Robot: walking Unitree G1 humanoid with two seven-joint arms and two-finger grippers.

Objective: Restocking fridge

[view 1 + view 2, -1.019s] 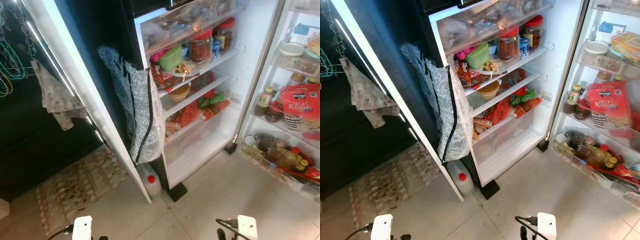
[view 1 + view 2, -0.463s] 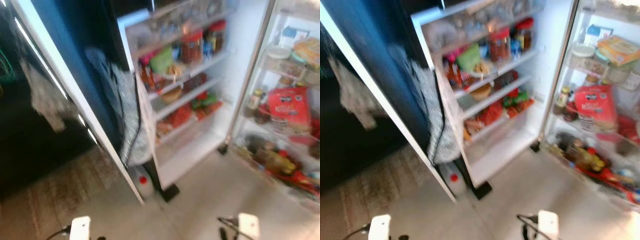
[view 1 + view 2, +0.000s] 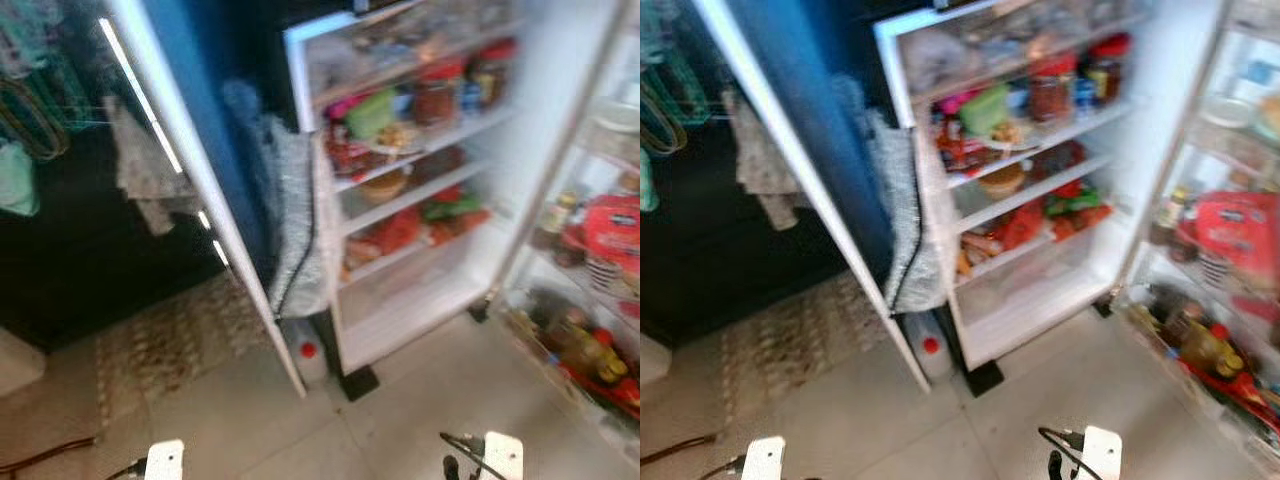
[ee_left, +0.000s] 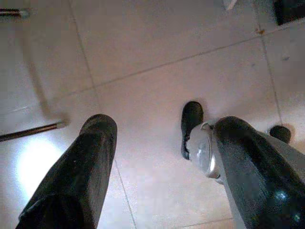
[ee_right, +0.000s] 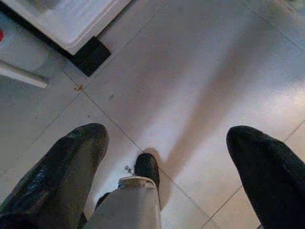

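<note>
The fridge stands open ahead, its door swung wide to the right, with bare tiled floor before it. Left gripper and right gripper hang spread and empty above the tiles, a patterned rug lying to the left.

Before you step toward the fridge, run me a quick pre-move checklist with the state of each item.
1. Fridge open: ok, the door stands wide and the shelves are exposed.
2. Free space to stock: ok, the lowest shelf looks bare; the shelves above are crowded.
3. Item in hand to restock: not ok, the left gripper and right gripper are both open, with only floor tiles between the fingers.
4. Floor path: ok ahead, but a white jug with a red cap stands by the fridge's lower corner.
5. Fridge's left side: a grey bag hangs there; give it room.
6. Picture sharpness: not ok, the head views are blurred.
</note>
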